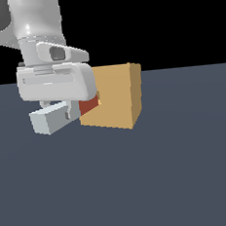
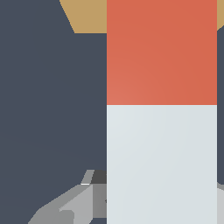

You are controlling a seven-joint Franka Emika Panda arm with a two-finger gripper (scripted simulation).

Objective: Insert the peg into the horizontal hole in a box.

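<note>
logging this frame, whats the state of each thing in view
peg: held off the floor, roughly level, red end at the box face
box: upright on the floor, hole hidden behind the gripper
gripper: fingers closed on the peg's pale part

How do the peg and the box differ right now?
The peg is a long bar, grey-white with a red end; the box is a plain tan cube. The peg is held off the floor in the gripper; the box rests on it. Both are square-edged.
</note>
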